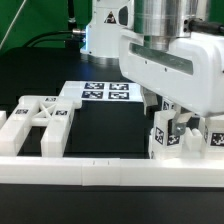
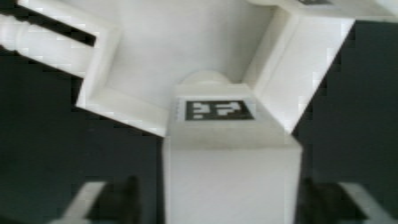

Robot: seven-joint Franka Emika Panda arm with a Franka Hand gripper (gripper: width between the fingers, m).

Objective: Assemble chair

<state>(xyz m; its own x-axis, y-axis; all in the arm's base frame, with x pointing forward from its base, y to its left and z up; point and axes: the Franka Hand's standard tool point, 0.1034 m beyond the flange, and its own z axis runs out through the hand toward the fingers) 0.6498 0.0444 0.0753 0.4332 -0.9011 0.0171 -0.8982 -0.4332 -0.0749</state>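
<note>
**White parts at two sides: chair barely begun**

White plastic is all you have to go on, so read the exterior view from its left. At that side one flat white frame part, shaped like a chair back, lies on the black table (image 1: 110,135). Along the front runs the plain border rail (image 1: 100,168), which is no part of the chair. Behind the middle, the marker board (image 1: 105,92) lies flat with its four tags. Toward the exterior view's right, the gripper (image 1: 176,128) is low over the table and a tagged post (image 1: 163,138) stands upright at its fingers. A second tagged piece (image 1: 212,135) stands just beside it, farther right and partly cut off by the frame.

The wrist view puts that post (image 2: 228,160) between the two dark fingers (image 2: 103,205), its tag facing the camera, with a larger angled white part (image 2: 294,60) beyond it. A dark strip seems to show on each side of the post, yet the picture is blurred there. The jaws are opening around it, not clamped on it.

I judge the task to be at an early stage. A part like a chair back is visible, but nothing like a seat on legs, and the chair exists only as separate parts at the two sides of the table. What is left for you, as I judge it, is to seat the posts into the frame, fix the seat, and bring the parts together.
</note>
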